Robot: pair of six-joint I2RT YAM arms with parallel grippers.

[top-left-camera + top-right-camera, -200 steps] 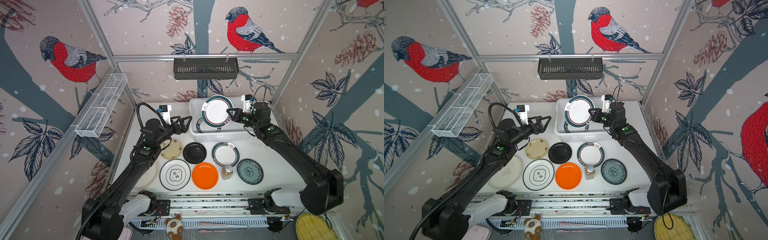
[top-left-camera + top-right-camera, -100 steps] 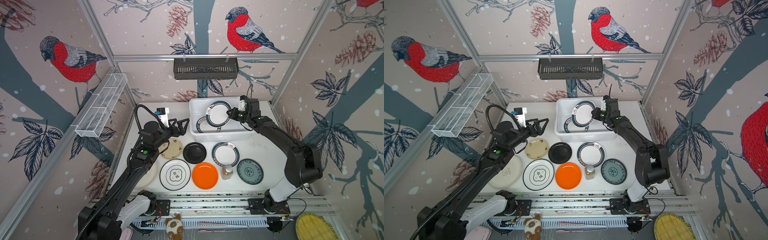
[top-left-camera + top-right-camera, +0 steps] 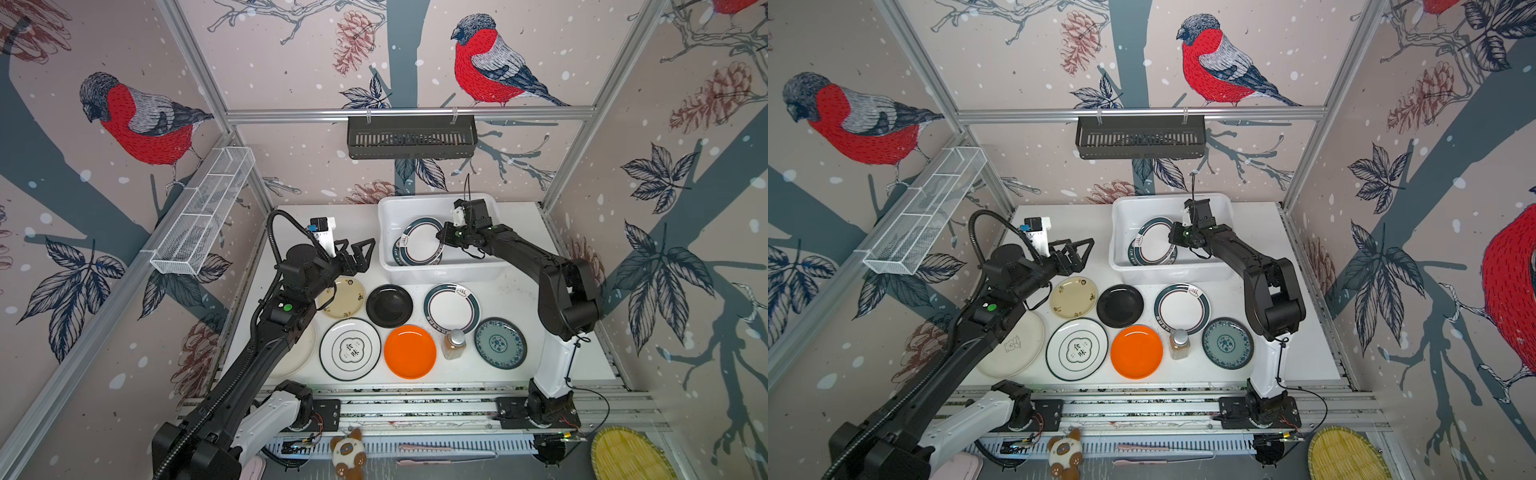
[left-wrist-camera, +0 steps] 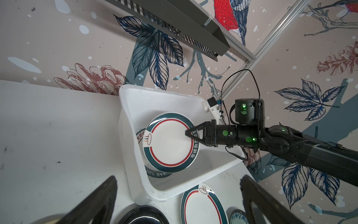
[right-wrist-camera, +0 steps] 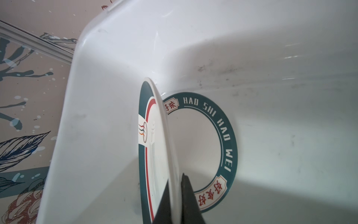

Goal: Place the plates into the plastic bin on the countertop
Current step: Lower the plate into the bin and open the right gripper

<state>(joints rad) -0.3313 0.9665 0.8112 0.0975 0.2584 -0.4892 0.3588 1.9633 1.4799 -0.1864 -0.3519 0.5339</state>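
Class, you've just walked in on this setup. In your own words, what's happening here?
A two-armed robot is loading plates into a white plastic bin. The right gripper is shut on the rim of a teal-rimmed plate, holding it tilted inside the bin over a matching plate lying on the bin's floor. The left gripper hangs open and empty above the countertop, near a cream plate. Seven plates sit outside the bin, alongside a small amber bottle.

"HAO SHI HAO WEI" on teal-rimmed plate (image 5: 201, 147), "食味" on emblem plate (image 3: 349, 350)
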